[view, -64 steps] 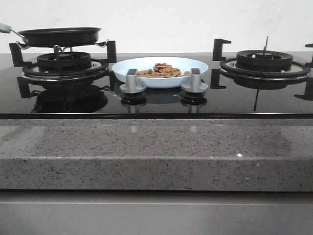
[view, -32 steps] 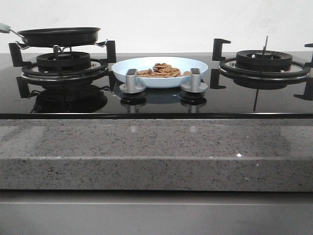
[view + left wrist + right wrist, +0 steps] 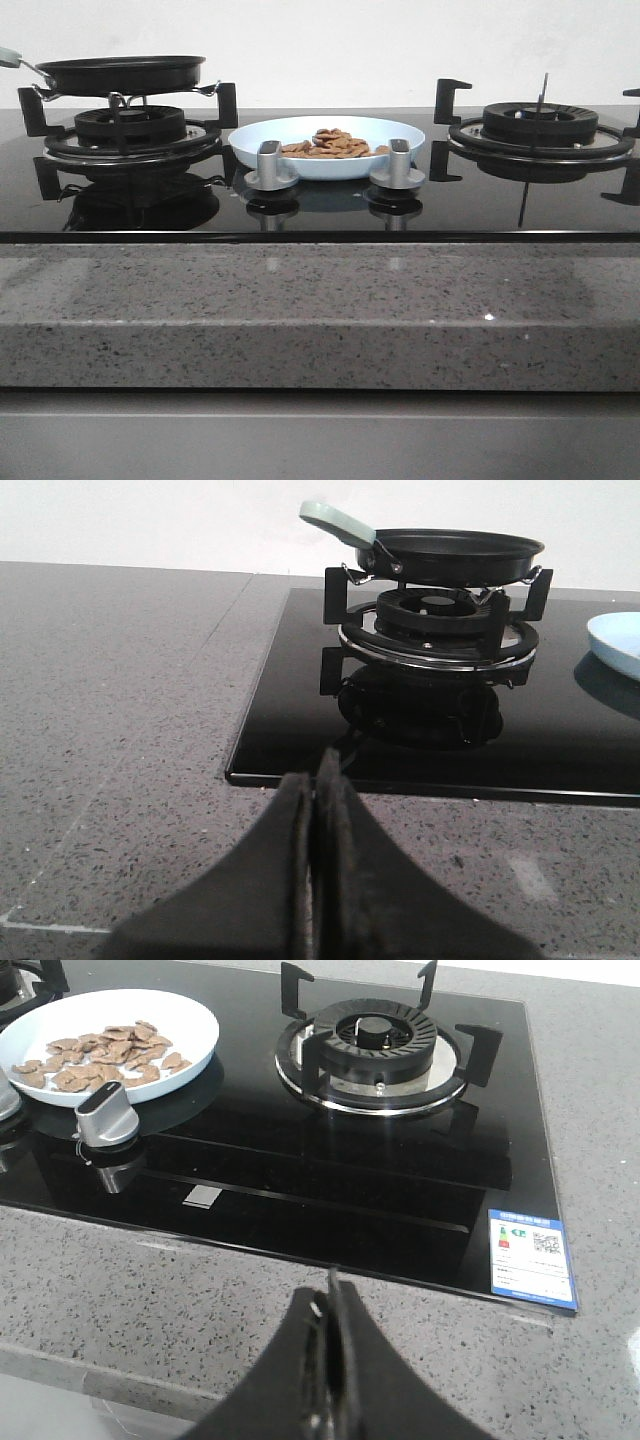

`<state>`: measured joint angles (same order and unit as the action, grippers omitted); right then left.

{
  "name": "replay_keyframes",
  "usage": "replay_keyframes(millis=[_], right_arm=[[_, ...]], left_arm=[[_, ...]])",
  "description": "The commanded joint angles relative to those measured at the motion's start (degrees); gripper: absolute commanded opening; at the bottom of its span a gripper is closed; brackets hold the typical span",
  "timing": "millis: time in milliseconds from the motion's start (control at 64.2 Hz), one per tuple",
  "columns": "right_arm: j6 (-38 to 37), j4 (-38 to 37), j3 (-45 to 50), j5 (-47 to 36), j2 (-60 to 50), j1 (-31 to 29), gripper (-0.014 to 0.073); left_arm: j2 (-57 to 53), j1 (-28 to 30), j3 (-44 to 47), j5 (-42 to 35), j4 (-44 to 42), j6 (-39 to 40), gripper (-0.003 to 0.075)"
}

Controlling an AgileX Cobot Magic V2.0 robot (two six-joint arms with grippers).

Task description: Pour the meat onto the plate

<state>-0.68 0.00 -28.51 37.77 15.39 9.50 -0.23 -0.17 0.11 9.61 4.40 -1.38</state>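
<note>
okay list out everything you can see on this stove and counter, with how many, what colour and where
meat: many pieces, light brown, piled on the plate
plate: one, pale blue-white, on the glass between the two burners
frying pan: one, black with a pale green handle, on the left burner
burners: two, black, at the left and right of the cooktop
knobs: two, silver, in front of the plate
cooktop: one, black glass, set into the counter
sticker: one, blue and white, on the cooktop's near right corner
counter: one, grey speckled stone
left end effector: black, shut, over the counter
right end effector: black, shut, over the counter
</note>
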Motion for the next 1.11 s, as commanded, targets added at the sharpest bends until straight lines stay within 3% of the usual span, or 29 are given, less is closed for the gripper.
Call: replay_keyframes(millis=[0,187,389,498,794,1090], right_arm=[[0.15,-0.47,-1.56,-4.72,0.59,-0.28,-0.0059],[0.15,0.00,0.12,-8.90,0.34,-0.28,-0.0059],[0.15,0.54,11.95,-31.08,-2.65,-5.45,-0.0059],[0.15,1.30,19.29,-37.77,-6.62,-8.45,-0.0059],[0.15,3.72,29.65,-37.77,-15.51,-9.53,-0.0059],[0.15,3.72,29.74,-33.63,-16.96,-9.53,-0.0059]], left_arm=[[-0.95,-0.43,0.40,-5.11,0.66,0.08,-0.0020],[-0.95,-0.43,0.40,-5.11,0.66,0.08,-0.0020],[-0.95,-0.43,0.40,-5.11,0.66,0.08,-0.0020],[-0.95,-0.43,0.40,-5.11,0.66,0.08,-0.0020],[-0.95,-0.43,0.40,-5.11,0.66,0.08,-0.0020],[-0.95,-0.43,0.40,-5.11,0.66,0.08,-0.0020]])
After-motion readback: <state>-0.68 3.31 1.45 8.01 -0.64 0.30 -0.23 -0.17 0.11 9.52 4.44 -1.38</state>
